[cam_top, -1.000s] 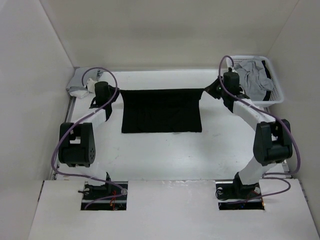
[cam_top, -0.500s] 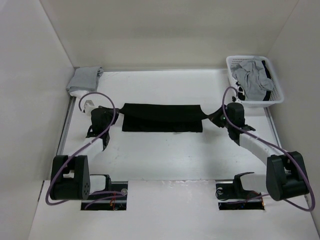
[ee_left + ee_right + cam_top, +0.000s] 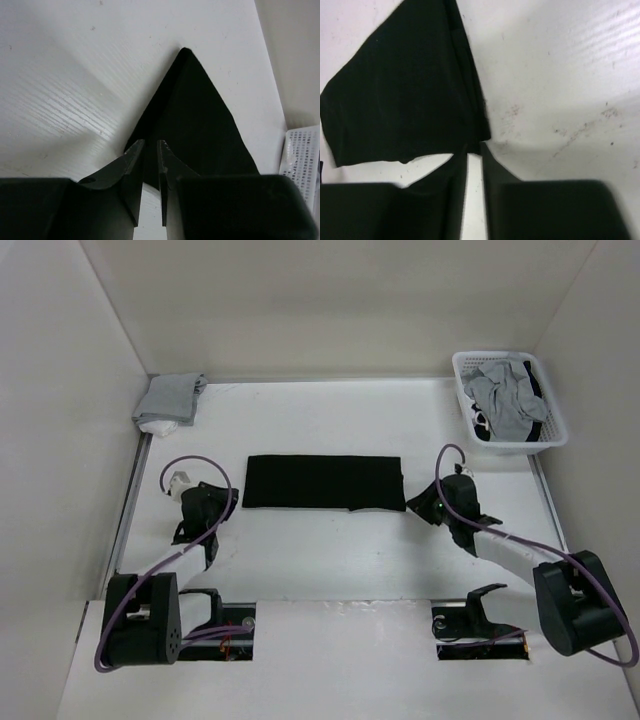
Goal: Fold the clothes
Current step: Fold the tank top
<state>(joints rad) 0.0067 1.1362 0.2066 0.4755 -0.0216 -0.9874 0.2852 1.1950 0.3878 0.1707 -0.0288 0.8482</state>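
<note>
While a grey cloth stack (image 3: 170, 400) sits in the far left corner of the table (image 3: 320, 545), the left gripper (image 3: 151, 145) hangs low at the left end of the black tank top (image 3: 322, 481), its jaws a narrow slit apart and gripping nothing. The tank top lies flat mid-table, folded into a wide band. At its right end the right gripper (image 3: 474, 146) is likewise slightly parted and empty. A white basket (image 3: 458, 365) stands far right.

From overhead I get bright, even light, with faint, soft shadows. The white worktop (image 3: 320, 540) washes out along its far edge. The black tank top (image 3: 323, 481) reads as flat black, its folds barely showing. The left wrist view has streaky glare on the worktop. In both wrist views the jaws sit close to the lens, dark, and out of focus only in the right one.
</note>
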